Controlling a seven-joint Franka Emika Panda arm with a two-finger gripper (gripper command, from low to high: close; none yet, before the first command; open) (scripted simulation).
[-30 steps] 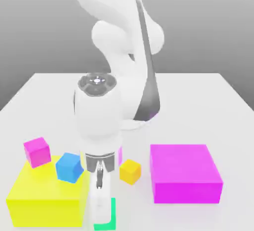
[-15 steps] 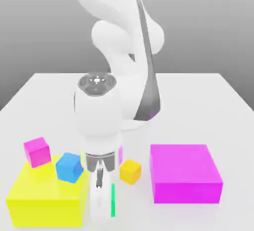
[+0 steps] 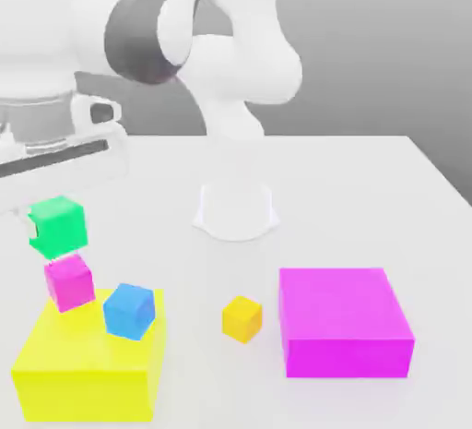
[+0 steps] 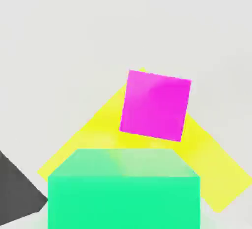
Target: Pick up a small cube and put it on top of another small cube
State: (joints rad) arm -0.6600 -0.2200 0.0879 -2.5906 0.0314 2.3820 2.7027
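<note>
Having swung away from the table's near edge toward the exterior view's left, the gripper (image 3: 37, 224) now holds the green cube (image 3: 58, 225) clenched between its fingers just above the pink cube (image 3: 69, 281), which rests on the yellow block (image 3: 88, 367), so lowering and releasing likely come next.

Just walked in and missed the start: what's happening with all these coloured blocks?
The robot arm's gripper is shut on the small green cube and holds it in the air just above the small pink cube, which rests on the large yellow block. The green cube is not yet set down. A blue cube also sits on the yellow block; an orange cube and a big magenta block sit on the table.
</note>
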